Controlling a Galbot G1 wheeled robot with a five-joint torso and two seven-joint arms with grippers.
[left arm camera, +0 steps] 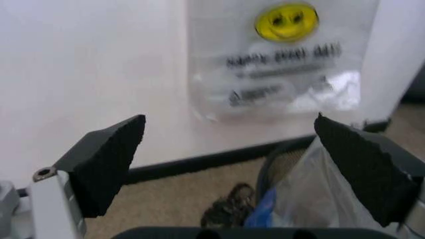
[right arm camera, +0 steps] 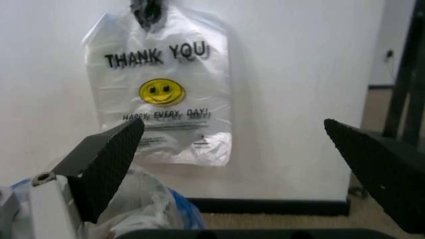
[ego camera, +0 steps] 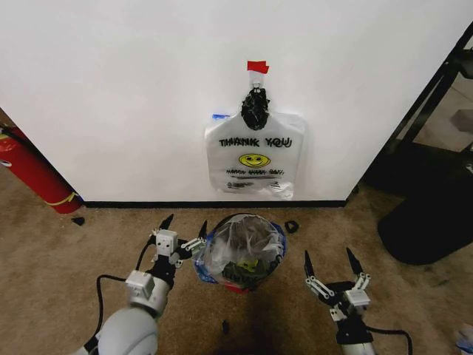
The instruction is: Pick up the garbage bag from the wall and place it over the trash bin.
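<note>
I see the trash bin [ego camera: 240, 251] on the floor before the wall, a garbage bag [ego camera: 244, 248] draped over it. A second bag [ego camera: 255, 163] hangs directly above. Left gripper [ego camera: 183, 225] beside the bin, right gripper [ego camera: 333, 260] apart.

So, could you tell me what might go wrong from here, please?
1. A bag with blue patches already lines the bin; the left gripper, open at its rim, could snag it.
2. A similar bag hangs on the wall by tape and might tear if pulled.
3. The right gripper hovers open beside the bin and could tip it.
</note>
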